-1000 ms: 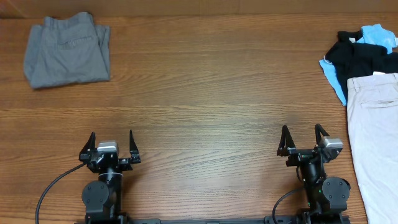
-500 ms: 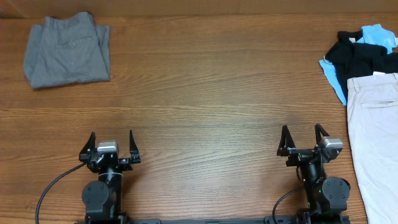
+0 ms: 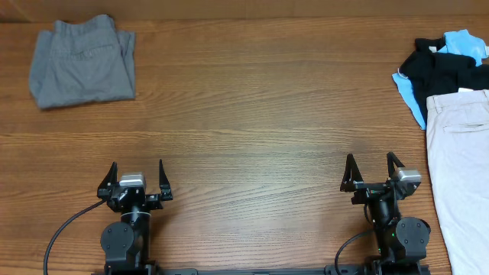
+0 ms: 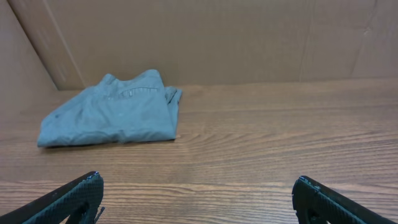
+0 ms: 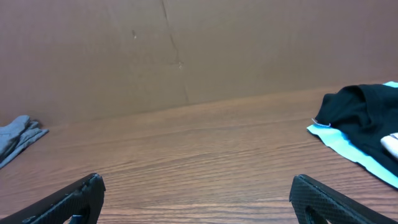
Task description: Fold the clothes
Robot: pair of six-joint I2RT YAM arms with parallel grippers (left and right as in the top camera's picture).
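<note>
The clothes, a pair of grey trousers point(image 3: 82, 63), lie folded into a compact rectangle at the table's far left corner, a stitched back pocket facing up. The left wrist view shows the same grey trousers point(image 4: 112, 117) ahead and to the left, and a sliver of the grey trousers point(image 5: 18, 138) shows at the right wrist view's left edge. My left gripper point(image 3: 137, 171) rests open near the front edge, far from them, nothing between its fingers. My right gripper point(image 3: 370, 165) stands open at the front right, equally empty.
A heap of black and light-blue garments point(image 3: 443, 65) lies at the far right, with pale beige trousers point(image 3: 462, 164) spread below it along the right edge. The black garment point(image 5: 357, 115) shows in the right wrist view. A brown wall point(image 4: 205, 37) backs the wooden table point(image 3: 260, 114).
</note>
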